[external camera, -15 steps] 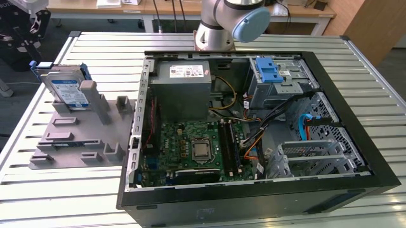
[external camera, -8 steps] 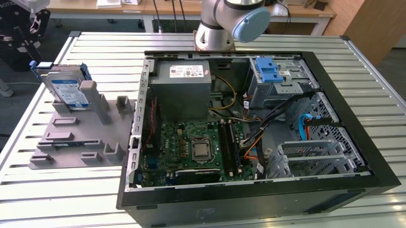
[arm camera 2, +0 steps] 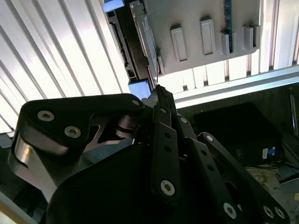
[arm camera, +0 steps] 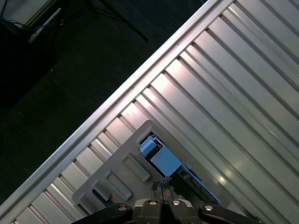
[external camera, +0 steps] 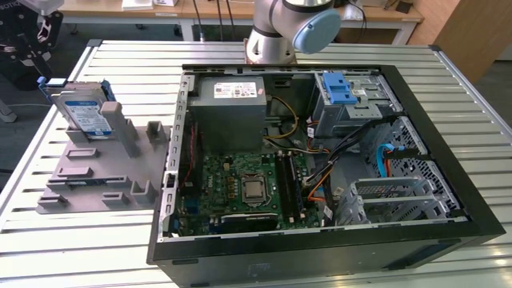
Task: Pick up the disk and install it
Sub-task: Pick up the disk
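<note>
The slatted metal counter (external camera: 72, 252) carries an open computer case (external camera: 320, 249) and, to the exterior view's left of it, a grey holder (external camera: 88, 174). The disk (external camera: 86, 114) stands upright in the holder, its lower edge hidden in a slot. The gripper (arm camera: 162, 185) hovers near the disk's top edge without touching it. Its jaws are drawn together on nothing, and the exterior view's edge cuts it off.

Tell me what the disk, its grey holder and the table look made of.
Disk: silver metal casing by its sheen, with a white-and-blue label; its blue bracket looks plastic. Grey holder: matte, uniform, moulded-looking blocks, probably plastic. Table: ribbed, bright reflective slats, likely aluminium.
</note>
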Controlling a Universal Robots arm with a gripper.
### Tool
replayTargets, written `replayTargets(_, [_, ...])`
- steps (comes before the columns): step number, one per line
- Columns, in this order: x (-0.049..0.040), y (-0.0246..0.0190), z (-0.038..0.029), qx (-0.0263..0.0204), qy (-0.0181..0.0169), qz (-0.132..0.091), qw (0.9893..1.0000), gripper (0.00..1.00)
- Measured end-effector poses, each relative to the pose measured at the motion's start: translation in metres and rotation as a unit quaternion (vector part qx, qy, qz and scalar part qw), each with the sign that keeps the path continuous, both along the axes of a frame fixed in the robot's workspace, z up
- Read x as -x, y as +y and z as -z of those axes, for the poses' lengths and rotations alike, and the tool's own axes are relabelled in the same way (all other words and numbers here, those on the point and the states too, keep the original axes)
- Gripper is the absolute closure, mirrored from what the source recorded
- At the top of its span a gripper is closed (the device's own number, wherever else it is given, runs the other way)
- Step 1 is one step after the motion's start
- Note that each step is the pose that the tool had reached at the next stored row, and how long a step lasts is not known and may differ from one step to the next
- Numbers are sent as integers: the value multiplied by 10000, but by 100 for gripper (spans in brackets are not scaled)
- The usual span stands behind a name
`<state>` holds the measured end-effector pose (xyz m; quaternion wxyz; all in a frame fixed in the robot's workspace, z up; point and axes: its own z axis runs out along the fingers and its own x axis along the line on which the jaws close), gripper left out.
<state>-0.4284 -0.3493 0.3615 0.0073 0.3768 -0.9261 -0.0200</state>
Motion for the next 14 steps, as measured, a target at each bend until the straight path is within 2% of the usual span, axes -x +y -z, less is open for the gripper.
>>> replayTargets(7, [1,0,0,0,0,-195,9998,89])
replayTargets(14, [0,0,0,0,0,-439,9990,89])
